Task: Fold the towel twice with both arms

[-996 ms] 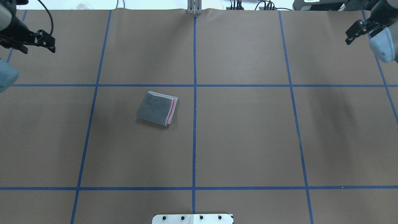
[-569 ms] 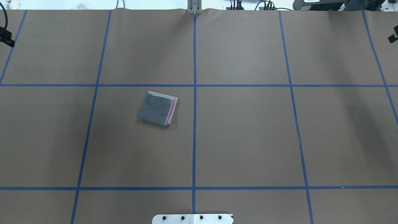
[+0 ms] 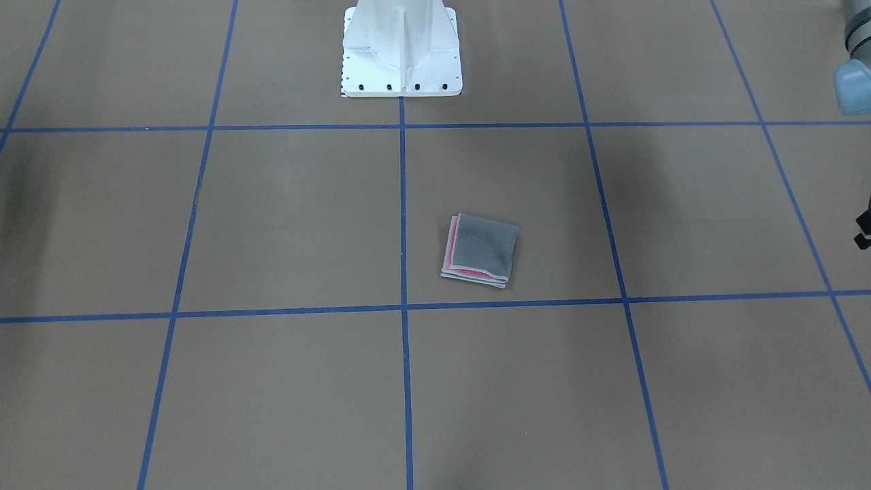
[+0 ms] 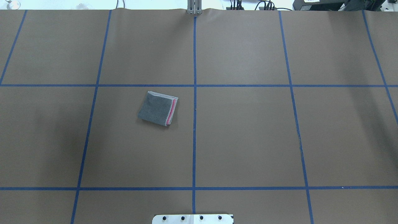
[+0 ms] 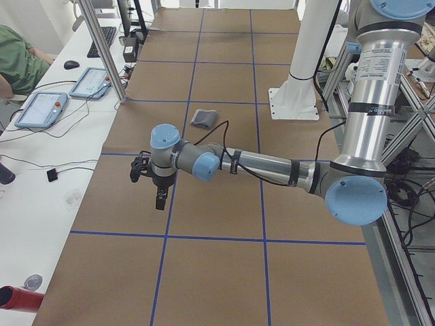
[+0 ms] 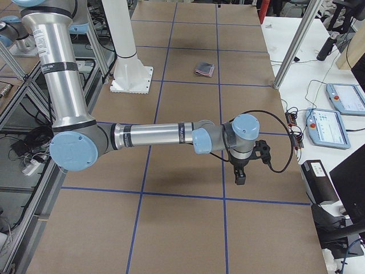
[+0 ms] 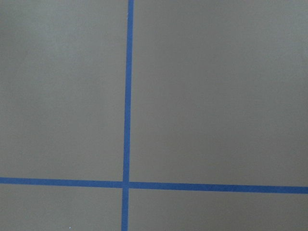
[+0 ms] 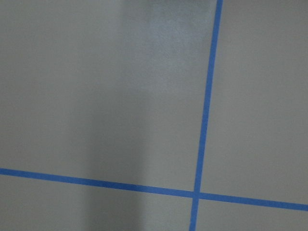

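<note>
- Towel (image 4: 158,108): folded down to a small, thick square, dark grey face up. Layers are stacked and roughly even.
- Overhead view: a thin pink strip shows along its right edge, and the pale stitched border runs along the far edge and beside the pink. Front-facing view (image 3: 482,250): the same pink and pale layers show at its left and near edges.
- Sits slightly rotated against the grid, flat on the brown paper (image 4: 248,140).
- Position: middle row of the grid, in the square just left of the centre blue tape line (image 4: 194,140) in the overhead view, so on the robot's left half. It lies close to that line without touching it, forward of the white pedestal base (image 3: 401,47).
- Left arm (image 5: 265,165): stretched out low over the table's left end. Left gripper (image 5: 160,202) points down above the paper, well apart from the towel, with nothing visibly in it. Seen clearly only from the side, so I cannot tell how far its jaws are parted.
- Right arm (image 6: 159,136): mirrors it at the opposite end. Right gripper (image 6: 239,178) points down, well apart from the towel, with nothing visibly held. Jaw opening cannot be told here either.
- Both wrist views: brown paper and a tape crossing fill the frame.
</note>
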